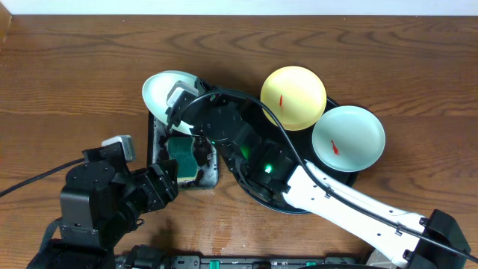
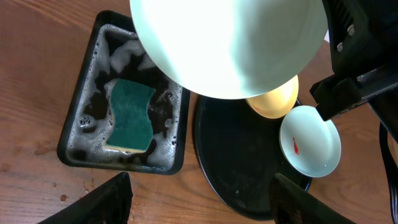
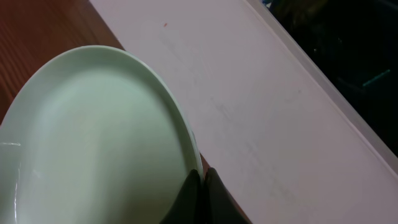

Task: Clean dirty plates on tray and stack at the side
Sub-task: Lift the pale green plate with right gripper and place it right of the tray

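We see a brown wooden bench [image 1: 60, 75] with a white strip [image 1: 239, 6] along its far edge. The right jaws pinch the rim of one mint plate [image 1: 166, 91], held up near the soapy little tray [image 2: 81, 93] with its green sponge [image 2: 132, 115]. The left jaws hang wide, holding nothing. The yellow plate [image 1: 293, 97] and the other mint plate [image 1: 348, 137], both smeared red, sit on the round black tray [image 2: 242, 155].

Probably a robotics lab: cabled robot arm [image 1: 358, 213] over wooden table [image 1: 67, 82].
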Available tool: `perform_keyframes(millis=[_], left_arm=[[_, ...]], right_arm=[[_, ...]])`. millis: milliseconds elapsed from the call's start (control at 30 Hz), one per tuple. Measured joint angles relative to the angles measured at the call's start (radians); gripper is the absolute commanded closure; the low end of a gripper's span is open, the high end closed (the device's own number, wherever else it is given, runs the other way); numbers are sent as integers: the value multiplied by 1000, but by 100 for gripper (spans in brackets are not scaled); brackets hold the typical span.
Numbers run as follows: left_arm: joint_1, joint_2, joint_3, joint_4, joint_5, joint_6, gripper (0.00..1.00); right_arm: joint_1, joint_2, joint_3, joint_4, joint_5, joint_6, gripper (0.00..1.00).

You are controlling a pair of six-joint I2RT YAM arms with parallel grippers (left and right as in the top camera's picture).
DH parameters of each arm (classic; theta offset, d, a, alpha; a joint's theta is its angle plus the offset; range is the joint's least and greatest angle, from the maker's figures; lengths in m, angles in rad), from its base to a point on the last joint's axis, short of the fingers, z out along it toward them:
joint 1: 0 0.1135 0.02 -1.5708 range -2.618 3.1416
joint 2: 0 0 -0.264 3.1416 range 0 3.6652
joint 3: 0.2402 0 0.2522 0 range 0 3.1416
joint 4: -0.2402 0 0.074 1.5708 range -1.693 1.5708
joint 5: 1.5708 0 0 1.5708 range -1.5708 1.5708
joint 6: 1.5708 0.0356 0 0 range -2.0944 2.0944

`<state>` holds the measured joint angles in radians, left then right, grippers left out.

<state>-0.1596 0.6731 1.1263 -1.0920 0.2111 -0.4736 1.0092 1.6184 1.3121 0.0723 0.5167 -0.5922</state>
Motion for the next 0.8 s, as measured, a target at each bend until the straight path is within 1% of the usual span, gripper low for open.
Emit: perform_keyframes(millis=[267, 333, 400, 533, 600, 633, 700, 733, 767, 800], left_arm=[[0, 0, 0, 0, 0, 0, 29], [0, 2, 0, 0, 0, 0, 29], [0, 9, 0, 0, 0, 0, 29], [0, 39, 0, -1, 0, 0, 29], [0, 54, 0, -1, 0, 1, 29], [0, 66, 0, -1, 0, 3, 29], [0, 79, 0, -1, 0, 3, 29], [0, 88, 0, -1, 0, 3, 30], [0, 90, 0, -1, 0, 3, 30], [0, 97, 0, 0, 0, 5, 30]], right_arm=[[0, 0, 0, 0, 13, -4, 99], [0, 0, 0, -6, 38, 15, 99], [-3, 0, 2, -64, 63, 85, 99], [-40, 0, 5, -310, 5, 291, 99], [-72, 0, 3, -394, -22, 392, 99], [-106, -2, 3, -442, -42, 472, 99], [-167, -10, 3, -508, -111, 572, 99], [-226, -23, 2, -547, -182, 637, 99], [-251, -26, 2, -557, -217, 657, 99], [-305, -37, 2, -577, -298, 693, 99]])
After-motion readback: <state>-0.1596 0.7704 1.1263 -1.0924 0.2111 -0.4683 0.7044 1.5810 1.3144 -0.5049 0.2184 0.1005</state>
